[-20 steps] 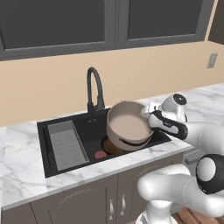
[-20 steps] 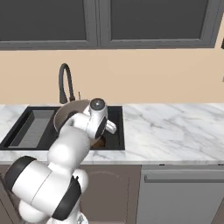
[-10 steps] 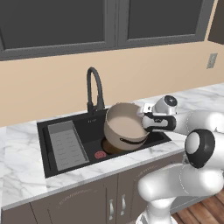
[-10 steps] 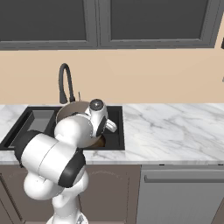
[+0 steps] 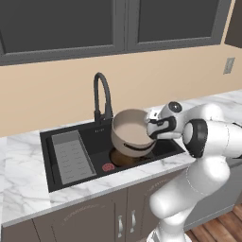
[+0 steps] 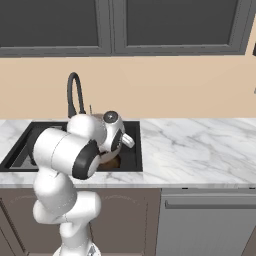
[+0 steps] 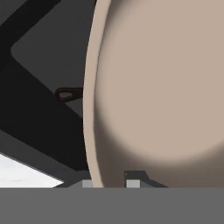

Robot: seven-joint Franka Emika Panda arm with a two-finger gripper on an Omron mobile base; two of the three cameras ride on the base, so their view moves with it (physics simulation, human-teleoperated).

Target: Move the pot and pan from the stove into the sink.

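Note:
The beige pot [image 5: 130, 130] hangs tilted over the right half of the black sink [image 5: 94, 142]. My gripper [image 5: 152, 128] is shut on the pot's right rim. Below the pot, on the basin floor, lies the brown pan [image 5: 124, 159], partly hidden by it. In the hand view the pot's wall [image 7: 166, 87] rises from between my gripper's tips [image 7: 109, 183], with the dark sink [image 7: 43, 65] behind it. A dark handle end [image 7: 66, 93] shows there beside the pot. The stove is out of view.
A grey ribbed tray [image 5: 71, 156] fills the sink's left part, and a small red disc [image 5: 108, 167] lies on the basin floor. The black arched faucet [image 5: 103, 94] stands close behind the pot. Marble counter [image 6: 200, 145] runs to the right, above a grey appliance front [image 6: 210, 210].
The pot has drifted slightly left over the sink in my grip. My arm's elbow has swung up and closer to the sink.

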